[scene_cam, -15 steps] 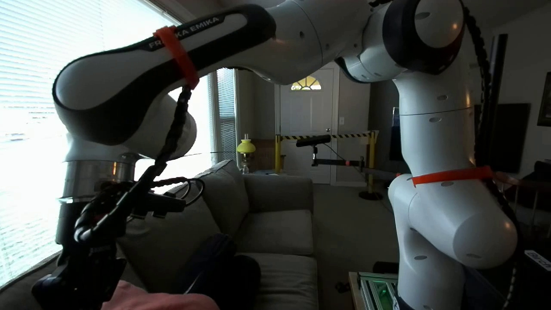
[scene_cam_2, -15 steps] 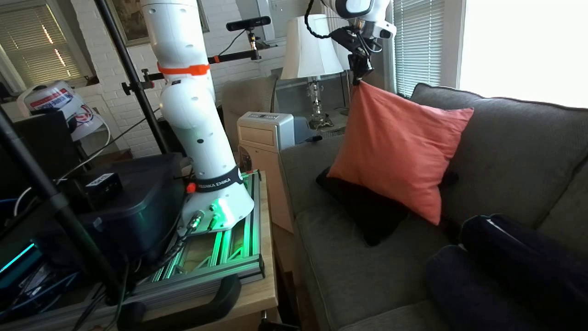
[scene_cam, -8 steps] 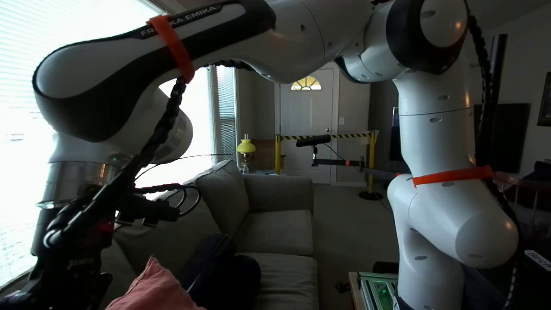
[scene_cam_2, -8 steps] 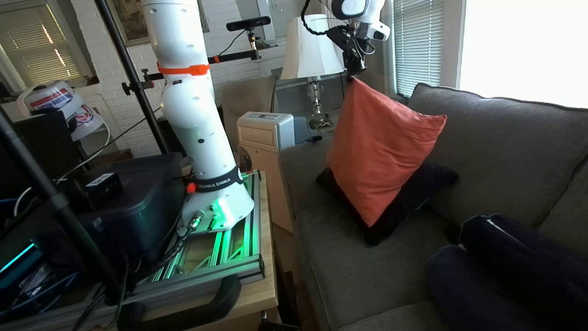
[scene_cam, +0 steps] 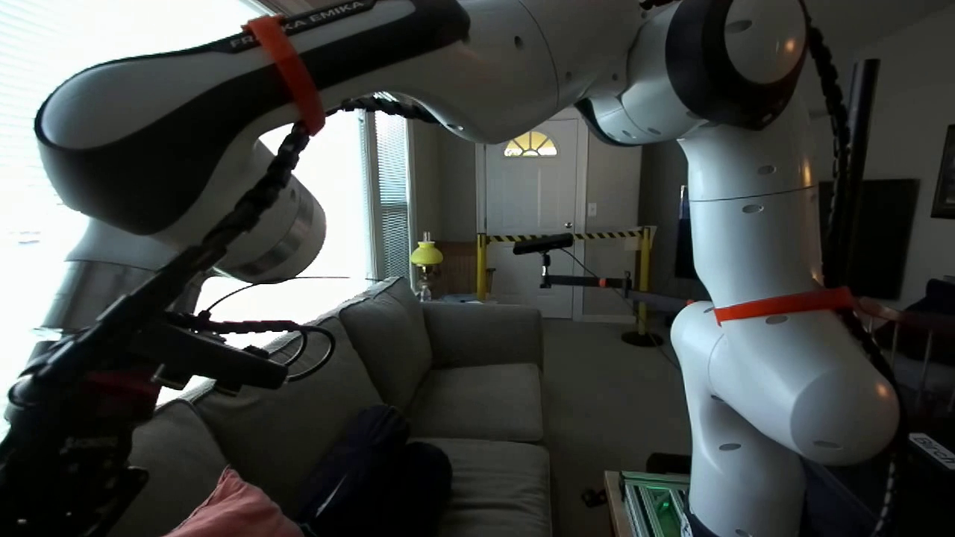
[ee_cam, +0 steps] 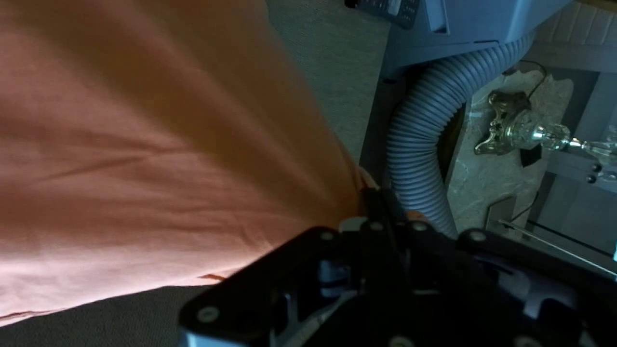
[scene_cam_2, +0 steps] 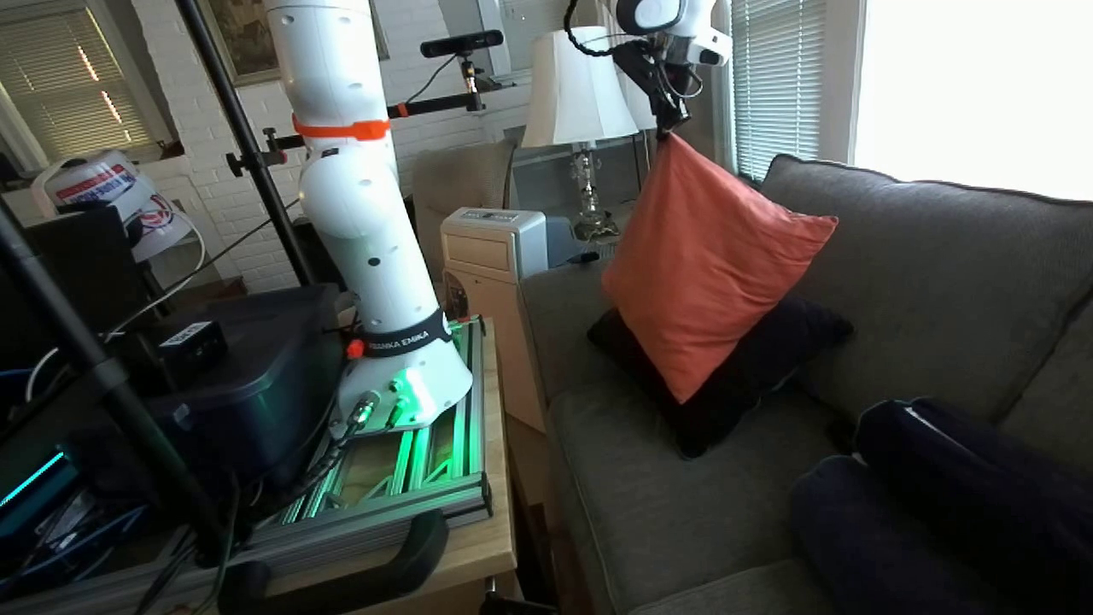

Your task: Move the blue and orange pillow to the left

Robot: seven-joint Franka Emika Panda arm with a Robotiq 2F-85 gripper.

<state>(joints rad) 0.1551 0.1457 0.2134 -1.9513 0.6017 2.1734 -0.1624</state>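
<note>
One corner of the coral-orange throw pillow [scene_cam_2: 713, 265] is pinched in the Robotiq gripper [ee_cam: 382, 200], fingers clamped on its cloth. It slants over the black throw pillow [scene_cam_2: 743, 376] on the grey sofa [scene_cam_2: 931, 248], contact between them unclear. Grasping seems done; setting down leftward and release remain. The Panda arm [scene_cam: 515, 71] arches high, its far end pointing down.

grey couch [scene_cam_2: 939, 273] by a super bright window [scene_cam_2: 973, 94]; white door [scene_cam: 531, 194] at the back; lamp [scene_cam: 426, 255] past the armrest [scene_cam: 483, 335] (yellow on top, btw); white brick wall [scene_cam_2: 166, 60] too
</note>
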